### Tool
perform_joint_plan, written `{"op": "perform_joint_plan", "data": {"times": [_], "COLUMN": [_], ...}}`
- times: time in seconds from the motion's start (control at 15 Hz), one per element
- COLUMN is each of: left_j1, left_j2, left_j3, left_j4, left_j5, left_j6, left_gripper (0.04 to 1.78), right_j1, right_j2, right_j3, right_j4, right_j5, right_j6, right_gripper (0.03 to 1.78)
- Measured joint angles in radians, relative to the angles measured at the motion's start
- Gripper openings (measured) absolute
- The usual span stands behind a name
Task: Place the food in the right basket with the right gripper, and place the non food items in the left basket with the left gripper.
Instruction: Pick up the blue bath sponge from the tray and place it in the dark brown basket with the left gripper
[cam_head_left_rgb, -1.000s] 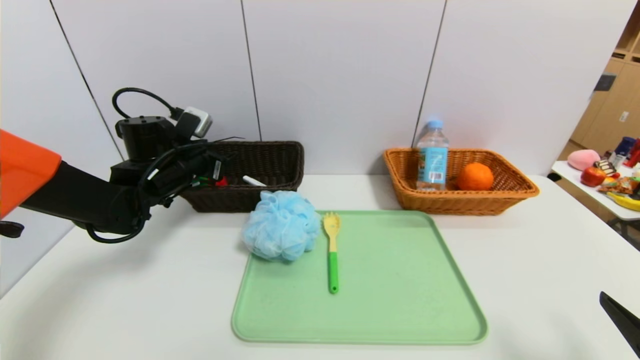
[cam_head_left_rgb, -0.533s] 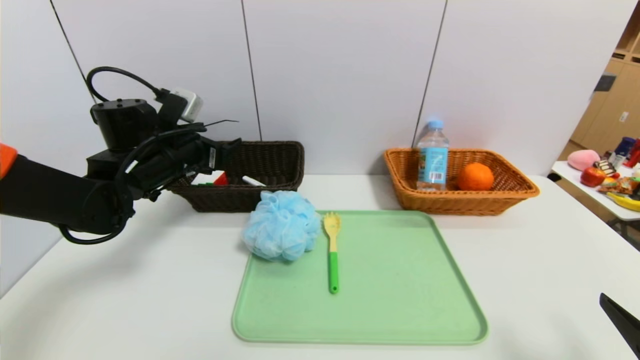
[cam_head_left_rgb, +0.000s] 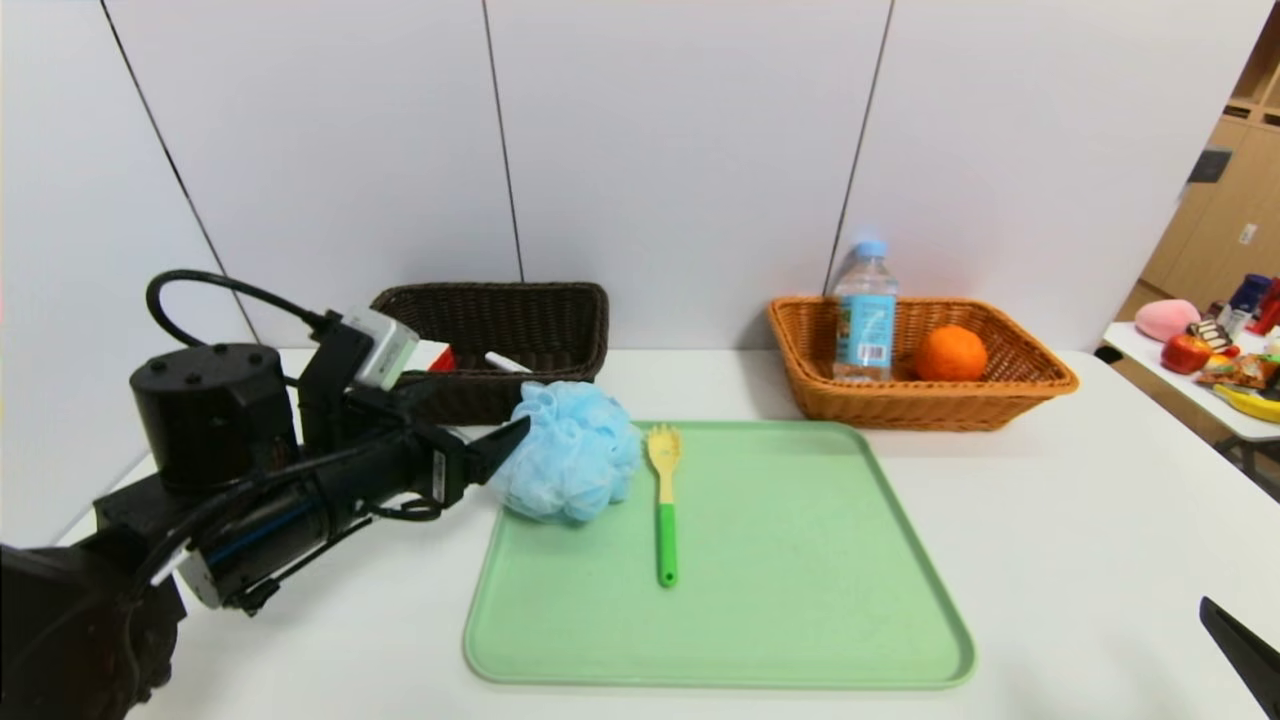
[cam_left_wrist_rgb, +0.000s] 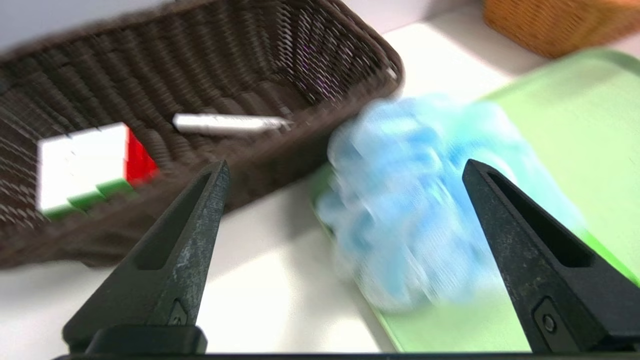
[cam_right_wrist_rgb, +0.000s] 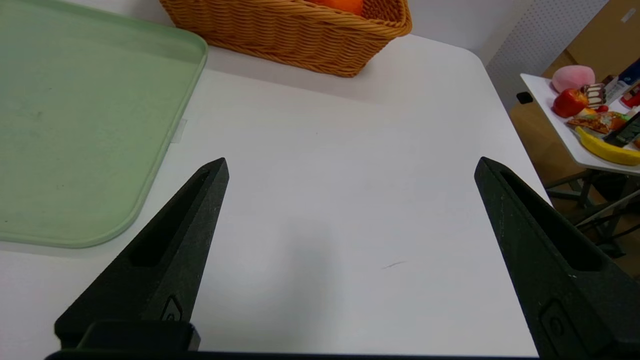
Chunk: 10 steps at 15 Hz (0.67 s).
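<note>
A blue bath pouf (cam_head_left_rgb: 568, 452) lies on the far left corner of the green tray (cam_head_left_rgb: 780, 600), next to a yellow and green spork (cam_head_left_rgb: 664, 500). My left gripper (cam_head_left_rgb: 505, 440) is open and empty, just left of the pouf; in the left wrist view the pouf (cam_left_wrist_rgb: 425, 200) lies between and beyond its fingertips (cam_left_wrist_rgb: 345, 167). The dark left basket (cam_head_left_rgb: 540, 310) holds a colour cube (cam_left_wrist_rgb: 90, 165) and a white pen (cam_left_wrist_rgb: 225, 122). The orange right basket (cam_head_left_rgb: 1000, 400) holds a water bottle (cam_head_left_rgb: 865, 310) and an orange (cam_head_left_rgb: 950, 352). My right gripper (cam_right_wrist_rgb: 350, 165) is open and empty above bare table at the near right.
A side table (cam_head_left_rgb: 1160, 350) at the far right carries an apple, a banana and other items. The white table's right edge (cam_right_wrist_rgb: 505, 125) is near my right gripper.
My left arm has moved level from above the left basket to just left of the pouf. Its gripper stays open. The right arm has not moved.
</note>
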Motion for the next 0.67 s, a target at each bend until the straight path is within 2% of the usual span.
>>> {"op": "perform_joint_plan", "data": {"times": [0.13, 0.33, 0.67], "left_j1": [-0.029, -0.043, -0.084], "left_j2": [0.023, 0.088, 0.201], "left_j3": [0.072, 0.093, 0.085], "left_j4": [-0.132, -0.253, -0.382], "left_j5": [0.002, 0.016, 0.056], "left_j6": [-0.004, -0.006, -0.006], "left_gripper": [1.66, 1.67, 1.68], "right_j1": [0.000, -0.001, -0.002], "right_j2": [-0.001, -0.002, 0.000], "right_j3": [0.000, -0.003, -0.005], "right_j4": [0.000, 0.000, 0.000], "right_j5": [0.000, 0.000, 0.008], "right_j6": [-0.001, -0.001, 0.001], "right_gripper": [1.70, 1.70, 1.70]}}
